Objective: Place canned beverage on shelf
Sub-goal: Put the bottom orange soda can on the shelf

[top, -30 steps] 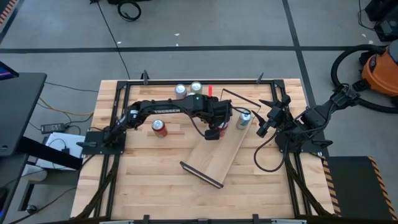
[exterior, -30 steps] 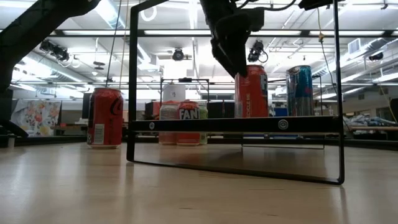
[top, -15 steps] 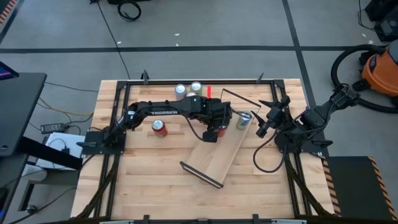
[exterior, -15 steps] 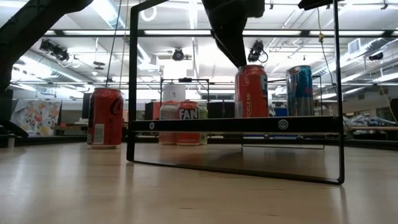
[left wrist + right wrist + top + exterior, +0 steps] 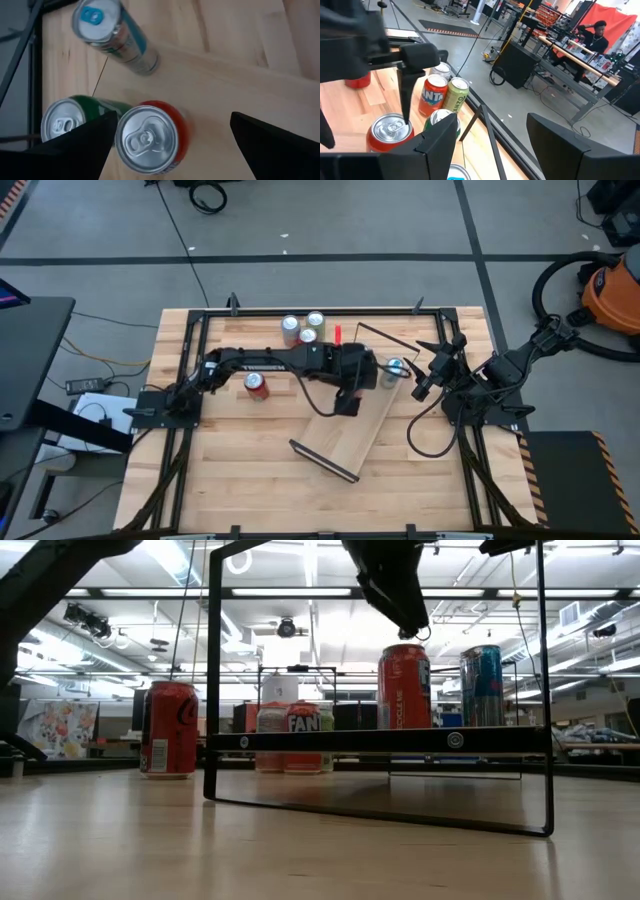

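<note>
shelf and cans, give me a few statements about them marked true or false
1. A red can stands upright on the shelf. True.
2. The left gripper is shut on the red can. False: its fingers are spread open above the can, not touching it.
3. A blue and silver can stands on the shelf beside the red can. True.
4. The right gripper is over the middle of the shelf. False: it waits at the table's right edge, off the shelf.
</note>
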Controlling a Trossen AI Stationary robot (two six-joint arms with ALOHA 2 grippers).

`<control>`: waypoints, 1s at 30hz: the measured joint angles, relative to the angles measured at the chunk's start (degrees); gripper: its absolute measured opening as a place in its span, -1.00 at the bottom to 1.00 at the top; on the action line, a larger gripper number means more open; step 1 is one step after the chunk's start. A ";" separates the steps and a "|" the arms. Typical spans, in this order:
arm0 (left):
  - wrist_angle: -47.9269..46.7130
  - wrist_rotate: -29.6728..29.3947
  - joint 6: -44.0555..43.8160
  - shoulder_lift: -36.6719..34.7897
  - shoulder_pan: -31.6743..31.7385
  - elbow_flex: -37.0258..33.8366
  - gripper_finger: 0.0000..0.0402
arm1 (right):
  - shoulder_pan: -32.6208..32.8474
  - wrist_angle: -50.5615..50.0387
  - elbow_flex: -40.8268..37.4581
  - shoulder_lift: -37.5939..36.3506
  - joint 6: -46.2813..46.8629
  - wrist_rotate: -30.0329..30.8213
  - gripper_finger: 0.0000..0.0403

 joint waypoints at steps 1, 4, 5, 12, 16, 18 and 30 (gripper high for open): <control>0.10 -0.08 -1.05 0.00 0.10 0.00 0.99 | 0.00 0.02 0.00 0.00 0.00 0.00 0.24; -0.26 -1.90 -3.39 0.00 0.13 0.00 0.99 | -0.01 0.02 0.00 0.00 0.00 -0.02 0.24; -0.19 -2.03 -3.87 0.00 0.12 0.00 0.99 | 0.00 0.02 0.00 0.00 -0.01 -0.02 0.24; -0.84 -2.03 -5.35 0.00 -1.98 0.00 0.99 | -0.01 0.00 0.00 0.23 -0.01 -1.46 0.24; -2.11 -2.73 -5.34 0.00 -3.33 0.00 0.99 | 0.16 -0.05 0.00 0.31 0.35 -2.33 0.24; -3.11 -5.05 -5.32 -0.17 -3.92 -0.01 0.99 | 0.55 0.15 -0.34 0.31 0.42 -2.80 0.24; -4.40 -9.14 -7.11 -3.88 -5.19 -1.34 0.99 | 1.64 1.80 -1.03 0.23 -0.01 -3.45 0.24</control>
